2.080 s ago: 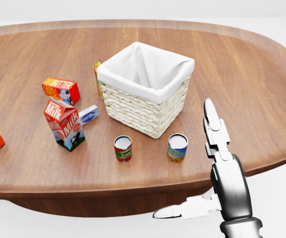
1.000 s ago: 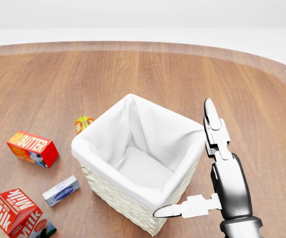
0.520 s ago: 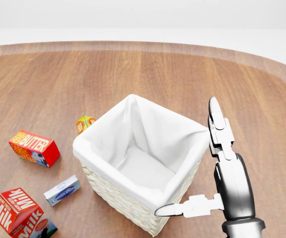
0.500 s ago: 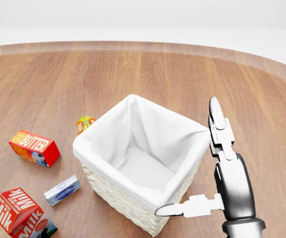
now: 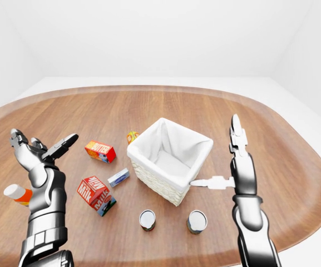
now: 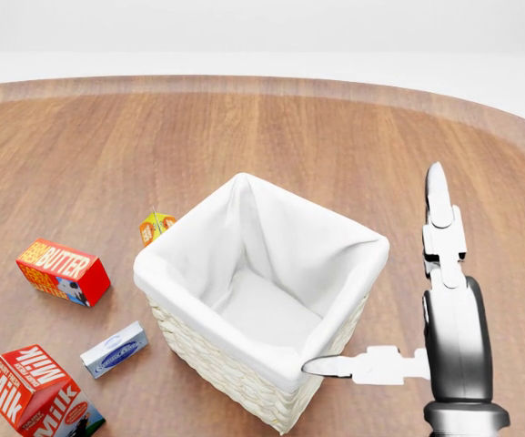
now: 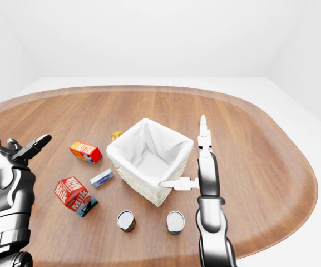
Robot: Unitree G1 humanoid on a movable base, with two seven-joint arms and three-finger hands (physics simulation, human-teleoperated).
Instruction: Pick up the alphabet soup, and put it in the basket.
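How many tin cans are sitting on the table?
2. Both stand upright near the bottom of the left-eye view, below the basket: the left can and the right can, which stands beside the right hand. None seems hidden, though the basket could screen something.

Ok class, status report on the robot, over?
Left robot hand open, right robot hand open, both empty. Two cans untouched near basket; soup unclear. Nothing blocking.
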